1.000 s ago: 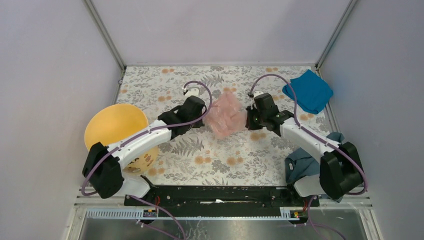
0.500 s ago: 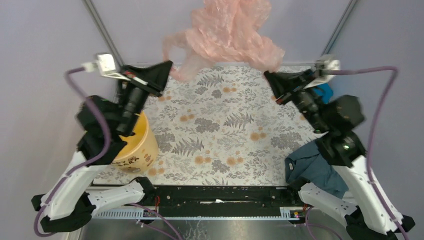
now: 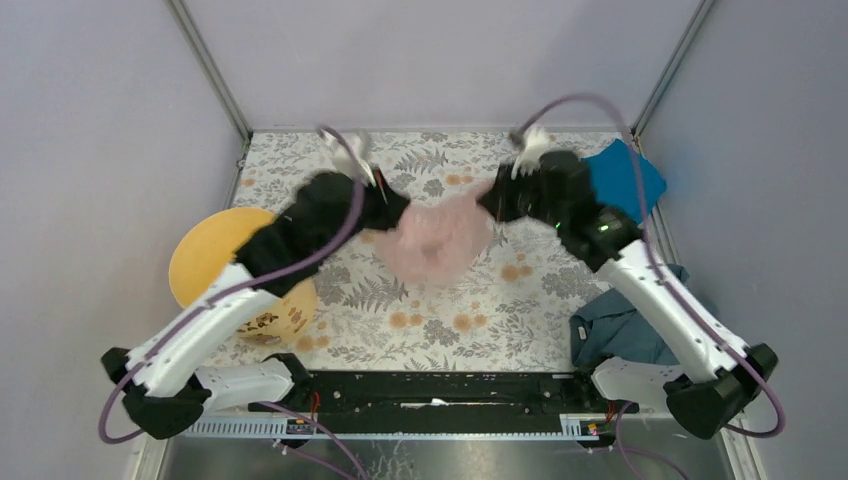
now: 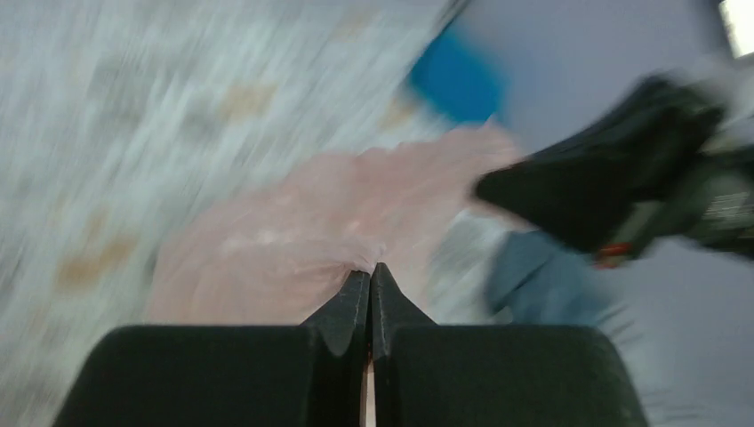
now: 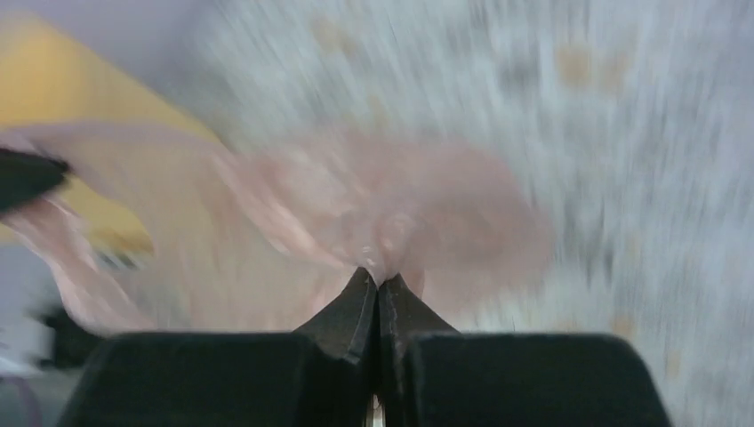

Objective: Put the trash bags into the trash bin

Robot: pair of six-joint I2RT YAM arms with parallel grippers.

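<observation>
The pale pink trash bag (image 3: 438,238) hangs stretched between my two grippers over the middle of the floral table. My left gripper (image 3: 392,211) is shut on its left edge; the film bunches at the tips in the left wrist view (image 4: 372,267). My right gripper (image 3: 487,208) is shut on its right edge, also seen in the right wrist view (image 5: 378,277). The bag (image 4: 311,240) (image 5: 382,205) is blurred by motion. The yellow-orange trash bin (image 3: 215,250) stands at the left, partly hidden under my left arm, and shows at the right wrist view's upper left (image 5: 62,89).
A bright blue folded cloth (image 3: 625,180) lies at the back right corner. A dark teal cloth (image 3: 625,330) lies at the right front by the right arm's base. Grey walls close in the table on three sides.
Both arms raised the bag high and spread it half a second ago; now they have swung back down and inward, with the bag low over the table's middle.
</observation>
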